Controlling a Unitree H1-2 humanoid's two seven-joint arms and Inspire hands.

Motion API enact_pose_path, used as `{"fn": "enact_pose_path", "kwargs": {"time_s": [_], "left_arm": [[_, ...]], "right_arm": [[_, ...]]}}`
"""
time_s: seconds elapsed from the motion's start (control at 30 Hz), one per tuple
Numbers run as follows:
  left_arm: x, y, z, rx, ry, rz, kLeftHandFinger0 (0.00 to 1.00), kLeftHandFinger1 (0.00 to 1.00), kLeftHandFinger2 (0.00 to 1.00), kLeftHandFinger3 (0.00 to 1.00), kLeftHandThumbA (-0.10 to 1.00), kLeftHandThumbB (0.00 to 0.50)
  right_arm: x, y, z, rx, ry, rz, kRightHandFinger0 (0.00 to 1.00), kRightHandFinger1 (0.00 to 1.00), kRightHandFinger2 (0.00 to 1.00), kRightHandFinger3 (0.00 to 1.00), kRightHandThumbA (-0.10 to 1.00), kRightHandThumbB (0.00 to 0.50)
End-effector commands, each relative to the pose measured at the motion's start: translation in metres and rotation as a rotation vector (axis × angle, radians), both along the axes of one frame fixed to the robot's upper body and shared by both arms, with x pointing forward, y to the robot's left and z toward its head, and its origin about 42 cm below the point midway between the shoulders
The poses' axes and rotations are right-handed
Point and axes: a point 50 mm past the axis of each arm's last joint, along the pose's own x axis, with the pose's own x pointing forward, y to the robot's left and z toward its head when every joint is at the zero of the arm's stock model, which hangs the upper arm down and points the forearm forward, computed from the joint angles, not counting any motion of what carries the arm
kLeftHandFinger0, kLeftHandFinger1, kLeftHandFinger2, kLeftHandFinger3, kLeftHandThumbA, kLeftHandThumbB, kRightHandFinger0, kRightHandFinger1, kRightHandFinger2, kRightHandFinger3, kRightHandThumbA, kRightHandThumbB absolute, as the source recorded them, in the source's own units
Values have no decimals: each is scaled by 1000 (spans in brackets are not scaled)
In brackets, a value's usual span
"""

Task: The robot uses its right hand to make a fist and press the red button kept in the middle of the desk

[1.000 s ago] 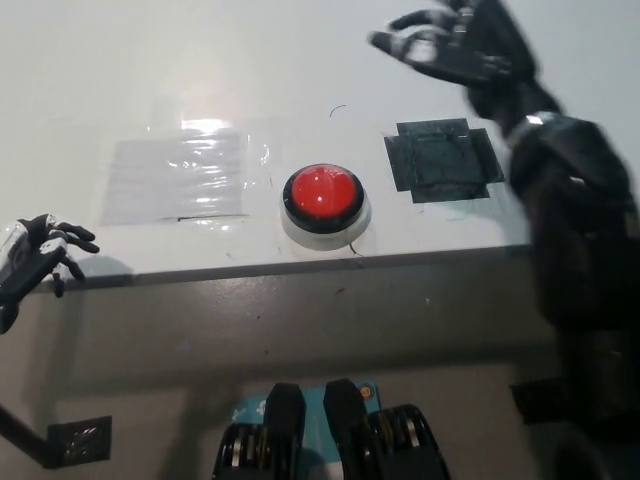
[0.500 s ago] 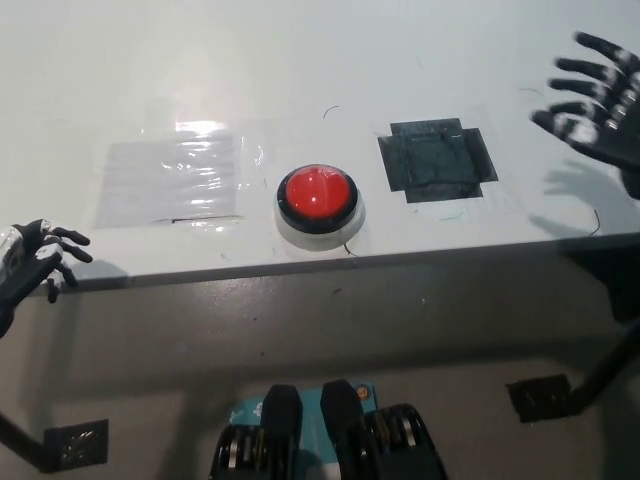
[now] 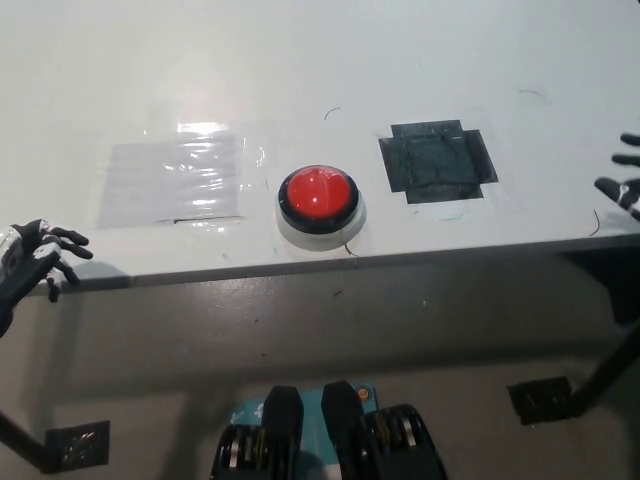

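Note:
The red dome button (image 3: 319, 194) sits in its black ring on a white base near the front middle of the white desk (image 3: 300, 70). Nothing touches it. My black right hand (image 3: 627, 183) shows only as a few spread fingertips at the far right edge, well away from the button. My black left hand (image 3: 30, 260) rests at the lower left by the desk's front edge, fingers loosely apart and holding nothing.
A dark taped square (image 3: 436, 162) lies right of the button. A clear plastic patch (image 3: 175, 177) lies left of it. The desk's front edge (image 3: 330, 262) runs just below the button, with grey floor beneath.
My right hand swung from above the desk's back right out to the right edge and mostly left the picture. The button and left hand stayed put.

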Motion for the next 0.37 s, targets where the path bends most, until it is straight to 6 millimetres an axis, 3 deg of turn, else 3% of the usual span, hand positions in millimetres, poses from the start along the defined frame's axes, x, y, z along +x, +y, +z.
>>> {"fn": "enact_pose_path", "kwargs": {"time_s": [0.0,0.27,0.33], "left_arm": [[-2,5,18,17,-58,5,169,305,444,579,537,0],[0,4,18,7,-63,-2,156,299,436,588,524,0],[-1,4,19,0,-62,0,149,295,426,580,512,0]], "right_arm": [[-2,-5,7,-2,-56,-42,402,558,623,741,1000,327],[1,-9,3,11,-41,-76,400,529,593,717,1000,327],[1,-9,1,15,-35,-75,406,524,575,708,1000,307]]}}
